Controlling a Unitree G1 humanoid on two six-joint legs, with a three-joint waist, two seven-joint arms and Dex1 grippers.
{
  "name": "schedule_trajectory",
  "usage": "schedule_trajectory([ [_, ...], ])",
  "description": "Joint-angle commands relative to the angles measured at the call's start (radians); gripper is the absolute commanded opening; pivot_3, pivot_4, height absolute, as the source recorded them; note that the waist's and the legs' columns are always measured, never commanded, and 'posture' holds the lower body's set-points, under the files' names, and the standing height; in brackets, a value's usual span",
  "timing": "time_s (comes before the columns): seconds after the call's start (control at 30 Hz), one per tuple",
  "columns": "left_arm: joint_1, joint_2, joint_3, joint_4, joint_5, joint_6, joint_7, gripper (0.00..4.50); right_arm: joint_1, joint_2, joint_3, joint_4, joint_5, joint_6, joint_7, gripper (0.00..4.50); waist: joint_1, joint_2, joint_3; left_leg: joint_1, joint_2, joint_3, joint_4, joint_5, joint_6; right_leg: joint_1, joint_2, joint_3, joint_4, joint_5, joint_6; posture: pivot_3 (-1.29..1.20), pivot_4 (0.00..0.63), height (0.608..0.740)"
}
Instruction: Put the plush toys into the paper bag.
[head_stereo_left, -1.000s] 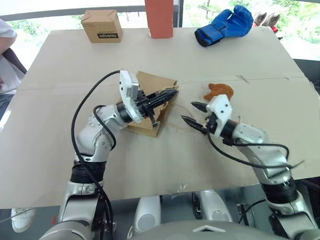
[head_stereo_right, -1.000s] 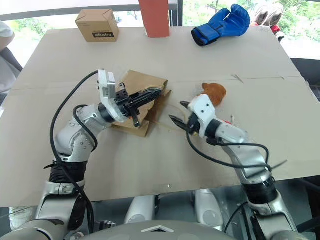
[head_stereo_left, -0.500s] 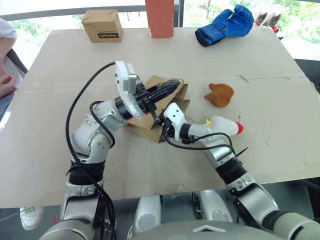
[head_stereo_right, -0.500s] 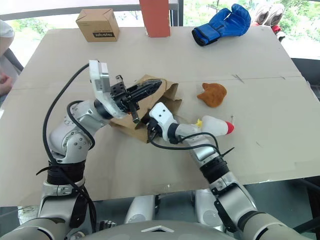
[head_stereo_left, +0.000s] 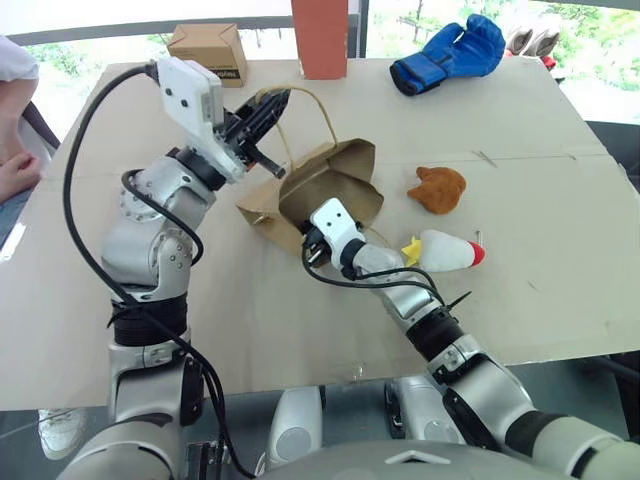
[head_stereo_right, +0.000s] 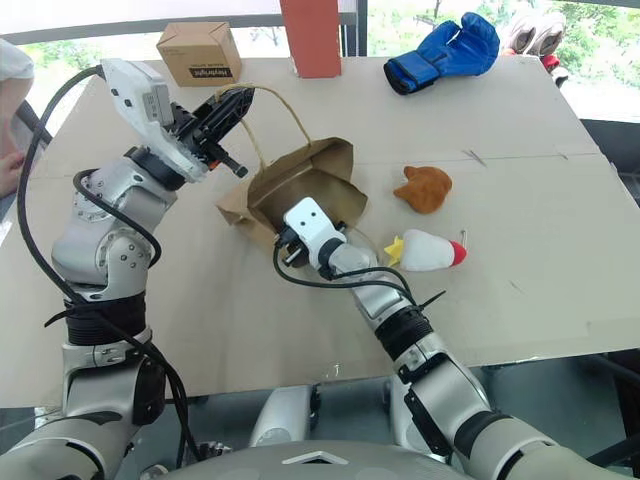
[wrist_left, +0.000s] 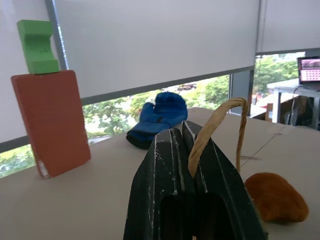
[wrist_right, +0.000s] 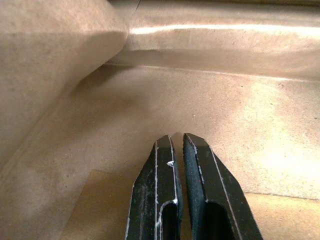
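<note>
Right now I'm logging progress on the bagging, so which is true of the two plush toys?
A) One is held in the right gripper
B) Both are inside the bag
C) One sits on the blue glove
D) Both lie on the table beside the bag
D: the orange-brown plush toy and the white plush toy both lie on the table, outside the paper bag.

Beige cardboard-covered table (head_stereo_left: 560, 250) under daylight. Far: windows (wrist_left: 150, 45) with white blinds, green trees outside. Far edge: small cardboard box (head_stereo_left: 207, 45), red block (head_stereo_left: 320, 35), blue boxing glove (head_stereo_left: 450, 50).
</note>
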Motion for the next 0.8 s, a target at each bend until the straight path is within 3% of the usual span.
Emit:
schedule_trajectory([
  [0.03,-0.007,0.004,0.039,-0.068,-0.001,0.017,0.059,0.00,-0.007,0.065,-0.064,-0.013,0.052,0.027,0.003,0.09,0.001,0.000,0.000,0.000,0.000,0.000,0.000,0.000,0.000,0.000,0.000,0.000,0.000,0.000,0.000,0.00,0.150,0.740],
  [0.1,0.021,0.007,0.019,-0.096,-0.004,0.012,0.039,0.00,0.001,0.051,-0.079,-0.071,0.096,0.040,0.048,0.30,0.000,0.000,0.000,0.000,0.000,0.000,0.000,0.000,0.000,0.000,0.000,0.000,0.000,0.000,0.000,0.00,0.150,0.740],
  [0.2,0.079,0.004,-0.014,-0.135,-0.017,0.001,-0.010,0.00,0.012,0.002,-0.100,-0.214,0.132,0.086,0.095,1.31,-0.006,0.000,0.000,0.000,0.000,0.001,-0.002,0.000,0.000,0.000,0.000,0.001,-0.001,0.000,0.000,0.00,0.150,0.740],
  [0.27,0.095,0.007,-0.031,-0.129,-0.014,-0.009,-0.043,0.00,0.021,-0.028,-0.121,-0.314,0.150,0.141,0.112,2.25,-0.006,0.000,0.001,0.000,0.000,0.000,-0.004,0.000,0.000,-0.001,0.000,0.001,-0.001,0.000,0.000,0.00,0.150,0.740],
  [0.4,0.113,-0.015,-0.074,-0.073,0.024,-0.070,-0.081,0.00,0.070,-0.210,-0.149,-0.673,0.201,0.368,0.200,4.24,0.003,0.002,0.002,-0.003,0.000,0.000,-0.005,0.000,0.000,-0.003,0.001,0.001,-0.003,0.000,0.000,0.00,0.150,0.740],
  [0.43,0.111,-0.023,-0.078,-0.061,0.028,-0.081,-0.083,0.00,0.080,-0.248,-0.161,-0.737,0.223,0.417,0.215,4.45,0.006,0.002,0.002,-0.004,0.000,0.000,-0.005,0.000,0.000,-0.003,0.000,0.001,-0.003,0.000,0.000,0.00,0.150,0.740],
  [0.63,0.109,-0.047,-0.094,0.003,0.051,-0.144,-0.125,0.00,0.129,-0.498,-0.314,-1.065,0.422,0.708,0.324,4.45,-0.003,0.003,0.002,-0.004,0.000,0.000,-0.005,0.000,0.000,-0.003,0.000,0.001,-0.006,0.000,-0.001,0.00,0.150,0.740],
  [0.8,0.082,-0.032,-0.085,0.058,0.040,-0.175,-0.184,0.00,0.222,-0.760,-0.340,-1.112,0.380,0.761,0.367,4.45,0.000,0.004,0.003,-0.007,0.000,0.000,-0.005,0.000,0.000,-0.003,0.001,0.001,-0.011,0.000,0.000,0.00,0.150,0.740],
])
